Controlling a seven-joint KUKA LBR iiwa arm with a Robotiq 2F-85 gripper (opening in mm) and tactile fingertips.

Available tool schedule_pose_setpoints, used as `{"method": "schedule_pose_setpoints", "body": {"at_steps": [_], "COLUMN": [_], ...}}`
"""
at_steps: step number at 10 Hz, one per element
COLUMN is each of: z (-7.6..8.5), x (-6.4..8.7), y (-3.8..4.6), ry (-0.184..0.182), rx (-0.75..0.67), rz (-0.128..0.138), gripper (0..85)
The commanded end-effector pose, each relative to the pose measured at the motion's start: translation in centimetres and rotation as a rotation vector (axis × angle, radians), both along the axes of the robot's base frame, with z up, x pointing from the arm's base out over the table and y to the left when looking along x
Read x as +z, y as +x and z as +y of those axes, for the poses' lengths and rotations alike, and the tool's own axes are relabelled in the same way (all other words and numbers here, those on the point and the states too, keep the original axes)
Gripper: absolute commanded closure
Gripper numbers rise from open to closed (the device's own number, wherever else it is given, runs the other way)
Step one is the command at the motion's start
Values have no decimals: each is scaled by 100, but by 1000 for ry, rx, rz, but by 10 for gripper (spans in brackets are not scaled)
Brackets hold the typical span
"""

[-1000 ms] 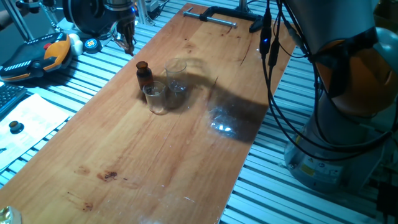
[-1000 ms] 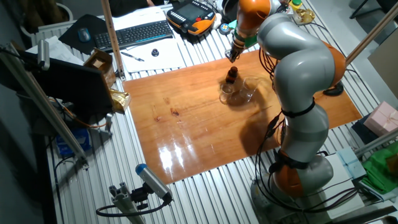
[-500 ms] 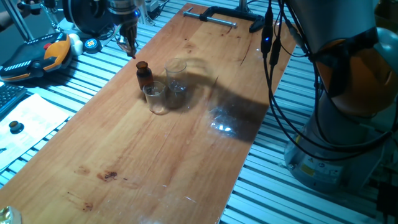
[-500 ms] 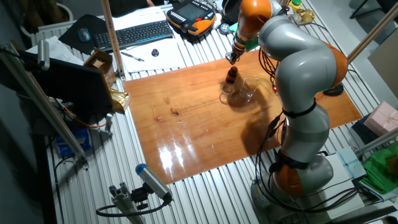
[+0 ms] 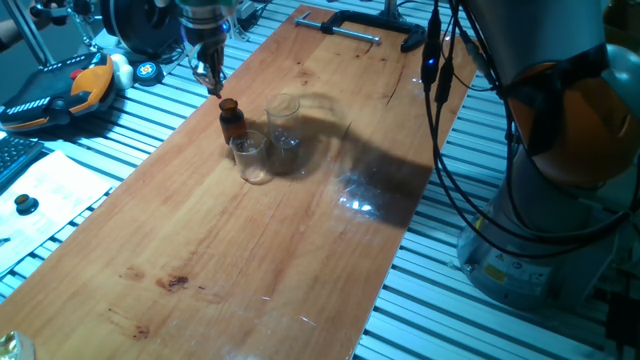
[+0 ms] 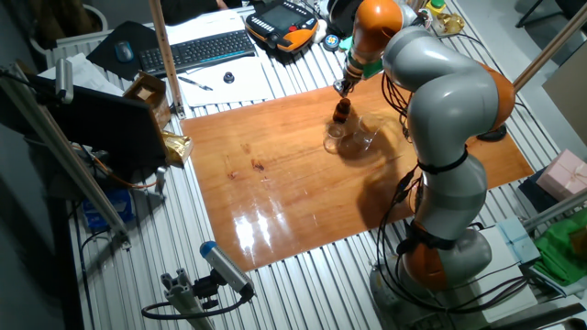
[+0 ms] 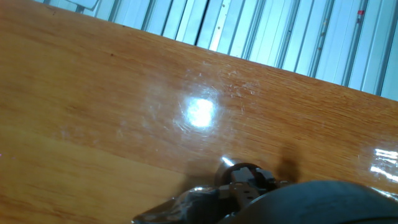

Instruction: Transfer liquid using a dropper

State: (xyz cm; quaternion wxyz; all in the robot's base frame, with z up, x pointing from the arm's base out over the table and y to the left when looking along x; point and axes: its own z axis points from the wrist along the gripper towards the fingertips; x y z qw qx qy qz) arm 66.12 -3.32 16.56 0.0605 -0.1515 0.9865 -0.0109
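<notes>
1. One fixed view: the robot's hand [image 5: 210,76] hangs just above and beside a small brown amber glass bottle [image 5: 231,119] on the long wooden bench [image 5: 300,220]. Two clear glass cups [image 5: 249,157] stand by the bottle. Something thin hangs at the fingertips, too small to tell if it is the dropper. The fingers are together.
2. The other fixed view: the hand sits just over the bottle. No liquid transfer shows yet.
3. Hand view: only blurred bench and a dark shape; no dropper identifiable.
</notes>
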Motion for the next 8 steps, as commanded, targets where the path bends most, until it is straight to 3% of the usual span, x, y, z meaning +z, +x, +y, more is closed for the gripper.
{"method": "schedule_pose_setpoints", "body": {"at_steps": [1, 2, 4, 6, 8], "z": [3, 6, 17, 38, 29], "x": [0, -6, -23, -80, -109], "y": [0, -2, -7, -19, -23], "ry": [-8, -13, -19, -28, -25], "rx": [-6, -12, -16, -20, -18], "rz": [1, 1, 0, -17, -17], "gripper": [767, 700, 653, 637, 633]}}
